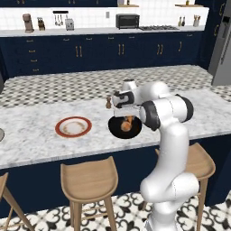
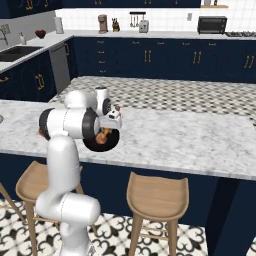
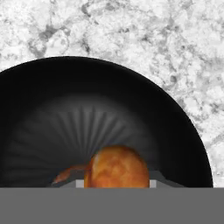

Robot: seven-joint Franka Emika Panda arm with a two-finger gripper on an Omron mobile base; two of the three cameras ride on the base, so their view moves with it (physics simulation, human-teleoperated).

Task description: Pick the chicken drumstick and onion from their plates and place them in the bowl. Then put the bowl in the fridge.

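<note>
onion (image 3: 117,167) clamped in the hand (image 1: 127,118) over the black bowl (image 1: 115,128)

in the hand view the round orange-brown onion sits between the two finger tips, low over the bowl's ribbed inside, with the chicken drumstick (image 3: 70,172) just beside it in the bowl. the bowl rests on the marble counter (image 1: 40,144) near its front edge, and the white plate with a red rim (image 1: 73,127) lies bare beside it, further along that edge. a small pepper mill (image 1: 108,103) stands just behind the bowl. the grey fridge (image 1: 222,49) stands well apart, past the counter's far corner. no label or writing can be read.
</note>
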